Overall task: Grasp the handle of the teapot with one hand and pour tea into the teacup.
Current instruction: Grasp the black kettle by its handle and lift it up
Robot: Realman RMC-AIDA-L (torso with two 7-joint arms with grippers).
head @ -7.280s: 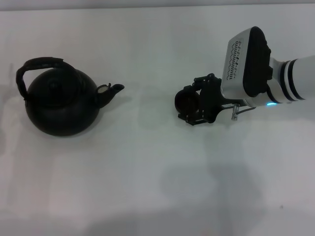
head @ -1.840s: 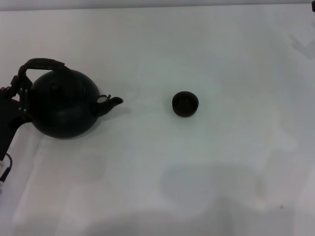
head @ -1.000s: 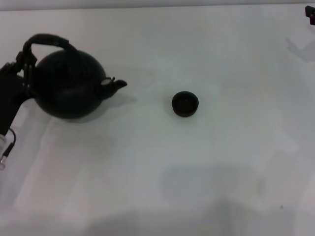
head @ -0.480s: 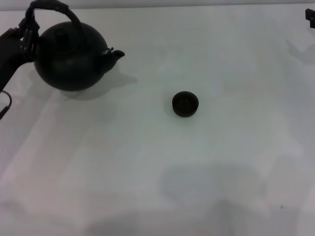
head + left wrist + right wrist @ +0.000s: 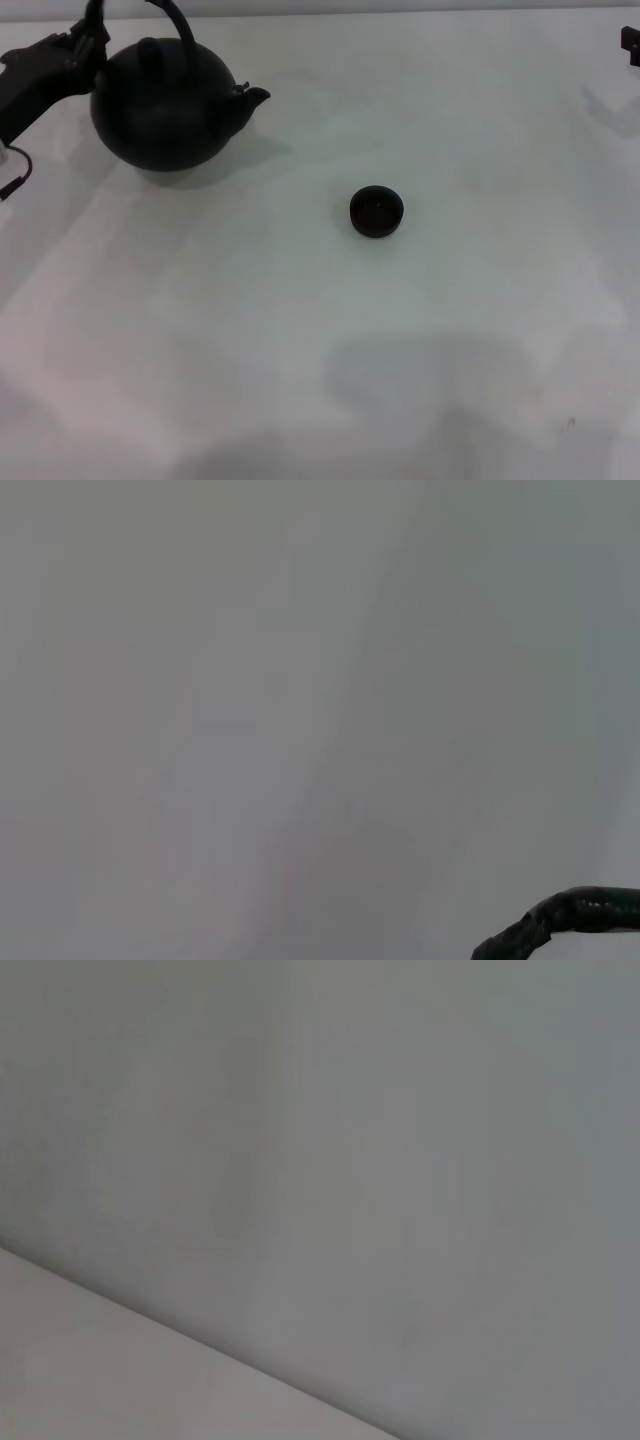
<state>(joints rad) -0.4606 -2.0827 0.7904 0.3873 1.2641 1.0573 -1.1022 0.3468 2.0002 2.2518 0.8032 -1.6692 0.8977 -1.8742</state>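
**Teapot held aloft by its handle, teacup standing apart on the table**

The left gripper (image 5: 88, 35) sits at the far-left edge of the head view, its dark body reaching in from the left side. Its fingers are clamped on the left foot of the handle (image 5: 172, 14), right where the hoop meets the pot's shoulder. The handle arches up from there and runs out of the top of the head view; in the left wrist view only a short wrapped stretch of it (image 5: 570, 917) shows at one corner, with pale blank surface behind.

The teapot (image 5: 165, 102) hangs from that grip, close to upright, its small lid knob (image 5: 147, 46) on top and its short spout (image 5: 253, 98) pointing toward the robot's right. A soft shadow lies on the white table (image 5: 330, 340) under and just right of the pot's base, so the pot seems lifted off the surface, though the gap itself cannot be made out.

The teacup (image 5: 377, 211) stands on the table well to the right of the teapot and nearer the robot, beyond the spout's reach and not under it. It is upright with its mouth open upward.

The right gripper (image 5: 631, 45) barely shows, far right of the teapot at the frame's edge; whether its fingers are spread or together cannot be told.
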